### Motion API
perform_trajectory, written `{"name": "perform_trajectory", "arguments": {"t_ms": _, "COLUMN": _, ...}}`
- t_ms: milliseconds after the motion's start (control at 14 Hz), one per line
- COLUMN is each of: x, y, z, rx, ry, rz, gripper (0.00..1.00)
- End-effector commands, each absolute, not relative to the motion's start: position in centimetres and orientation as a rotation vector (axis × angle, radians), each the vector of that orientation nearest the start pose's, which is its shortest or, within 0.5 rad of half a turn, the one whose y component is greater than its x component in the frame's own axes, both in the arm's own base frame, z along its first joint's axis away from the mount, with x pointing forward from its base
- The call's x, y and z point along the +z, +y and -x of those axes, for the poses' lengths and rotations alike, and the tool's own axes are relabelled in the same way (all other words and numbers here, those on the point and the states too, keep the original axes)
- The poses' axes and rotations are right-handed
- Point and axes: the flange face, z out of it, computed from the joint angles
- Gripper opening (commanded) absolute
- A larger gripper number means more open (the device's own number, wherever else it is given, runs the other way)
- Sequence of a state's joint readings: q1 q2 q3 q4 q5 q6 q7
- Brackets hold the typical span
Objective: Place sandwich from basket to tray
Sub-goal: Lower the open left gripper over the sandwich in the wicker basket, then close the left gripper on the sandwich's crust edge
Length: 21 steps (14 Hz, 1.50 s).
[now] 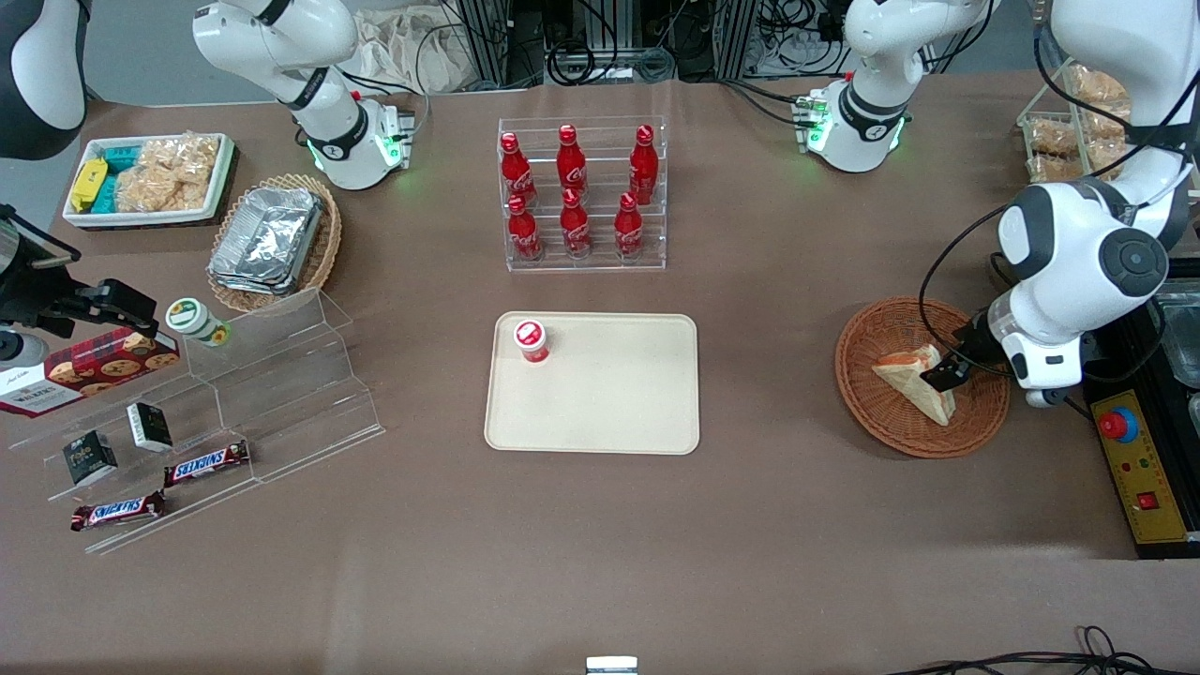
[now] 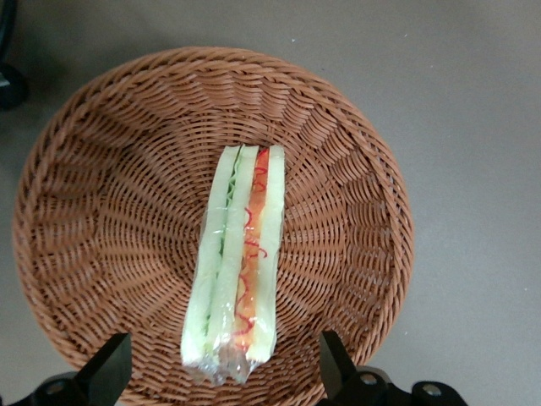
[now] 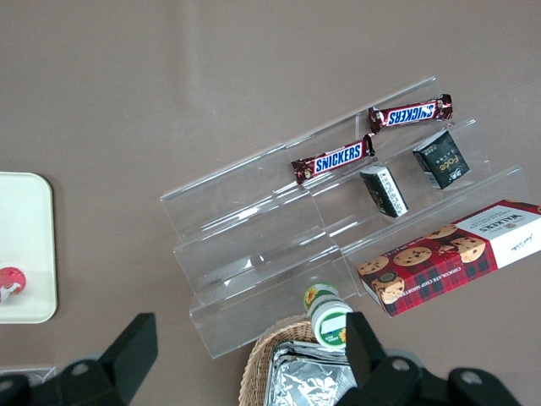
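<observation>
My hand [image 2: 221,372] hovers spread wide over the sandwich [image 2: 237,262], grasping nothing, one finger [image 2: 108,365] to each side of its near end. The sandwich stands on edge in the round wicker basket [image 1: 867,394]. I judge this the reach-to-grasp step: next I must lower and close across the bread. The beige tray [image 1: 609,394], holding one small red-capped cup [image 1: 532,339], waits mid-worktop [image 1: 600,544], well apart from the basket. Cables cross the floor above.

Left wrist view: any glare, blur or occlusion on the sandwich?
Left wrist view: sandwich sharp and evenly lit, slight sheen on its wrap, basket weave crisp; gripper jaws open either side, not touching it. Front view: one jaw overlaps the sandwich; tray without glare.
</observation>
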State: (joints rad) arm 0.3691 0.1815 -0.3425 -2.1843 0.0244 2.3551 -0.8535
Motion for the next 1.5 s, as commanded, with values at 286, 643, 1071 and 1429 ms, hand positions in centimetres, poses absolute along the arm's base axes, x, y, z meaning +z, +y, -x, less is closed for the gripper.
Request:
{"name": "perform_trajectory", "arguments": {"t_ms": 286, "x": 27.8, "y": 1.1, "z": -56.0, "rx": 0.025, "ry": -1.427, "rz": 2.880, "gripper": 1.00}}
{"name": "perform_trajectory", "arguments": {"t_ms": 643, "x": 25.5, "y": 1.1, "z": -55.8, "rx": 0.089, "ry": -1.415, "rz": 2.875, "gripper": 0.67}}
{"name": "perform_trajectory", "arguments": {"t_ms": 1071, "x": 28.3, "y": 1.3, "z": -56.9, "rx": 0.045, "ry": -1.301, "rz": 2.880, "gripper": 0.00}}
{"name": "perform_trajectory", "arguments": {"t_ms": 1429, "x": 40.0, "y": -1.8, "z": -59.4, "rx": 0.179, "ry": -1.053, "rz": 2.861, "gripper": 0.00}}
